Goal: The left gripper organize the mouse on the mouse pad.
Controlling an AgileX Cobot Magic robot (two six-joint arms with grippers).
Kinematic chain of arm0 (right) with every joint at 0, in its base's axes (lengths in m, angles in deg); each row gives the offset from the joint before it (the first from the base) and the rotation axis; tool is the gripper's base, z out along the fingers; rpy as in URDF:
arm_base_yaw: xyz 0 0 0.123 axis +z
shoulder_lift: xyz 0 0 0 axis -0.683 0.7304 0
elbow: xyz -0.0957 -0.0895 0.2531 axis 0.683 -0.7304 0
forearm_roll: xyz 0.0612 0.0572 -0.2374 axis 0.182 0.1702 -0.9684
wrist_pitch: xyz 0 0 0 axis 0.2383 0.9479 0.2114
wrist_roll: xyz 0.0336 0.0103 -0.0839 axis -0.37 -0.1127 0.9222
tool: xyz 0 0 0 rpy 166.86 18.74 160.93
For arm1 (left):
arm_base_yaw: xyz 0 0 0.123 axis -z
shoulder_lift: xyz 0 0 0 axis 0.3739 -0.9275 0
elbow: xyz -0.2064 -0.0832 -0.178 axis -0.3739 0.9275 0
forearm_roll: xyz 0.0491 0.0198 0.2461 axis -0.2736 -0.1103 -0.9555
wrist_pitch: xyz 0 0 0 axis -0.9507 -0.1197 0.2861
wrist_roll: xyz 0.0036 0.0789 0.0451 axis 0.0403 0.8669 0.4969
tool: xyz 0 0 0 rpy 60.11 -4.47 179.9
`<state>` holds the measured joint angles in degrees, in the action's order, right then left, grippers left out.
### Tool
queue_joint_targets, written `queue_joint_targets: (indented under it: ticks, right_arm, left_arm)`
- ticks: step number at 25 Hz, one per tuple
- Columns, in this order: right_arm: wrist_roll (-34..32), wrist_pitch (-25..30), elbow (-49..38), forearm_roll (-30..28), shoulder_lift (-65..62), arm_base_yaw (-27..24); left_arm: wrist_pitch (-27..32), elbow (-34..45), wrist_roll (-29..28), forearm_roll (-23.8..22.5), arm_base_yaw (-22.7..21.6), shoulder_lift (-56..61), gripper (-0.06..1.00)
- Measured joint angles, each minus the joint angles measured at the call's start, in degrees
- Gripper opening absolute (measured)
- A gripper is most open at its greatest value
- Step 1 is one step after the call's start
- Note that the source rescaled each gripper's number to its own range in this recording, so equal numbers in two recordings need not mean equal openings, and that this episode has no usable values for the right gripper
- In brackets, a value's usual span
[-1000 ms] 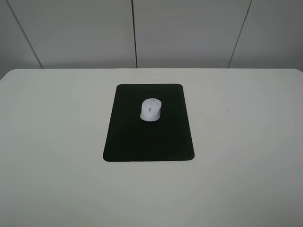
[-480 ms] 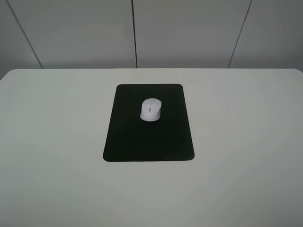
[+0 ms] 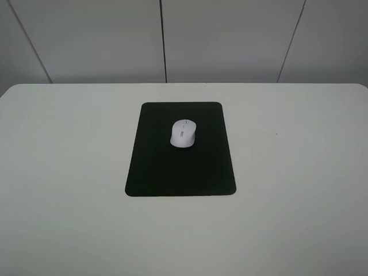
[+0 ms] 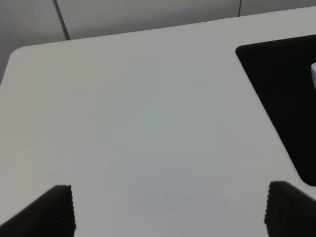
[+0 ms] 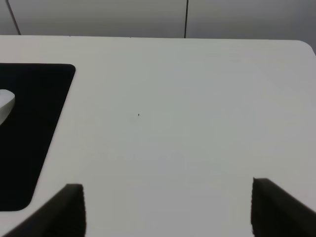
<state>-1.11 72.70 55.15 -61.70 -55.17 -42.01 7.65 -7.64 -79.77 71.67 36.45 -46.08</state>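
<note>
In the exterior high view, the white mouse (image 3: 183, 133) is seen lying on the black mouse pad (image 3: 180, 167), nearer the pad's far edge, on the white table (image 3: 299, 190). In the left wrist view, the left gripper (image 4: 168, 210) is held wide apart over bare table, empty. In the right wrist view, the right gripper (image 5: 168, 207) is likewise spread wide, empty.

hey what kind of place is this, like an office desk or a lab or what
Probably a lab or test bench, not a used desk: a bare white table, one black mouse pad with a white mouse on it, and plain grey wall panels behind.
</note>
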Motion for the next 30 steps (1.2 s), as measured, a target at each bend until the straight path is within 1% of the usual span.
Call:
queue_joint_targets:
  ticks: [2,8,12,15,20,30]
  right_arm:
    - [0.0,0.0,0.0,0.0,0.0,0.0]
    - [0.0,0.0,0.0,0.0,0.0,0.0]
    - [0.0,0.0,0.0,0.0,0.0,0.0]
    - [0.0,0.0,0.0,0.0,0.0,0.0]
    - [0.0,0.0,0.0,0.0,0.0,0.0]
    - [0.0,0.0,0.0,0.0,0.0,0.0]
  left_arm:
    - [0.0,0.0,0.0,0.1,-1.4,0.0,1.0]
    - [0.0,0.0,0.1,1.1,-9.5,0.0,1.0]
    - [0.0,0.0,1.9,1.1,-12.7,0.0,1.0]
    - [0.0,0.0,2.2,1.1,-14.6,0.0,1.0]
    - [0.0,0.0,2.4,1.1,-16.6,0.0,1.0]
    - [0.0,0.0,2.6,1.8,-16.6,0.0,1.0]
